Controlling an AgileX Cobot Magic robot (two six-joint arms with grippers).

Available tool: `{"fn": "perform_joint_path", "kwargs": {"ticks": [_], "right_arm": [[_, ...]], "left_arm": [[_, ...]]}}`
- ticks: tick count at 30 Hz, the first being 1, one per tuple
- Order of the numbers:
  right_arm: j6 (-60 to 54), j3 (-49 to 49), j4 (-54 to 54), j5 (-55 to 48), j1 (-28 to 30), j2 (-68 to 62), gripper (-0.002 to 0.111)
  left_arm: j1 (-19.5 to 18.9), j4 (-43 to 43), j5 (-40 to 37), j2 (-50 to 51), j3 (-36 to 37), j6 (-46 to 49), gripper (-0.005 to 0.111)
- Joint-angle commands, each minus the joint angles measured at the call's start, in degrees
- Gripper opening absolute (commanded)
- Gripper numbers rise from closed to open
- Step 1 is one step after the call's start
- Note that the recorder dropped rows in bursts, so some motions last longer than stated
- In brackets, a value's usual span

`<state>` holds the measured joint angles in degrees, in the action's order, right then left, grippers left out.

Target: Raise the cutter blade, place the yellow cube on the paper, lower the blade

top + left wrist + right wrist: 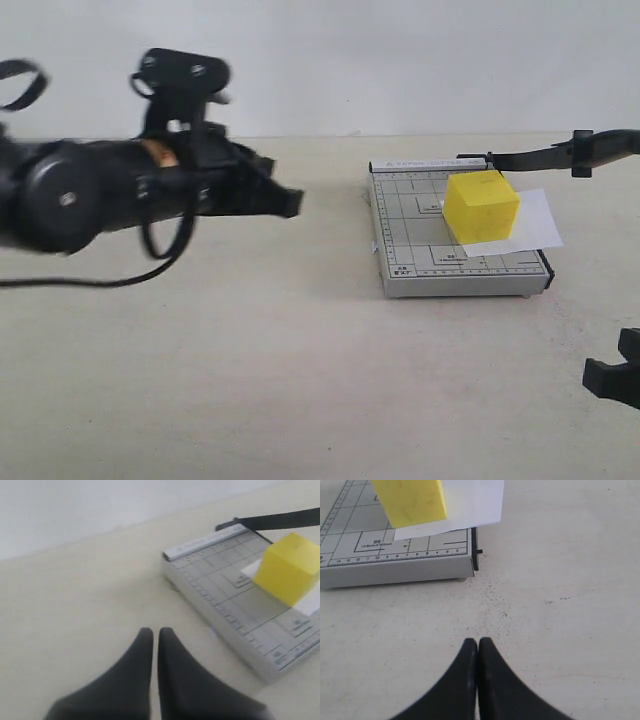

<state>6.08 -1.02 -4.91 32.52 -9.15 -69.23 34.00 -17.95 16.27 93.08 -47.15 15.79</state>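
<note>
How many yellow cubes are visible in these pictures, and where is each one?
1. The yellow cube sits on the paper, which lies on the grey trimmer board. No other cube shows in any view.

Beige tabletop, lightly speckled; plain white wall behind.

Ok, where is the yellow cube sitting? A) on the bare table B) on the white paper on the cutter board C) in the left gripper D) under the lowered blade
B: the yellow cube rests on the white paper lying on the grey board.
</note>
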Motion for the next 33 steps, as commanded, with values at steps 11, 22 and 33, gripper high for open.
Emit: {"fn": "perform_joint_path", "kwargs": {"ticks": [11,22,33], "right_arm": [[-0.6,0.3,0.5,0.1,-0.1,0.1,0.000],[-0.6,0.3,0.5,-1.1,-0.1,0.1,0.000],[-0.4,0.3,0.5,-1.1,-0.1,0.1,0.000]], "left_arm": [[-25.6,-0.7,-4.4,-46.9,20.8,8.6,0.004],[-35.0,4.3,-34.4,-78.9,20.9,8.3,0.004],[-35.7,17.6,-40.0,-82.0,31.5,-14.5,0.004]]}}
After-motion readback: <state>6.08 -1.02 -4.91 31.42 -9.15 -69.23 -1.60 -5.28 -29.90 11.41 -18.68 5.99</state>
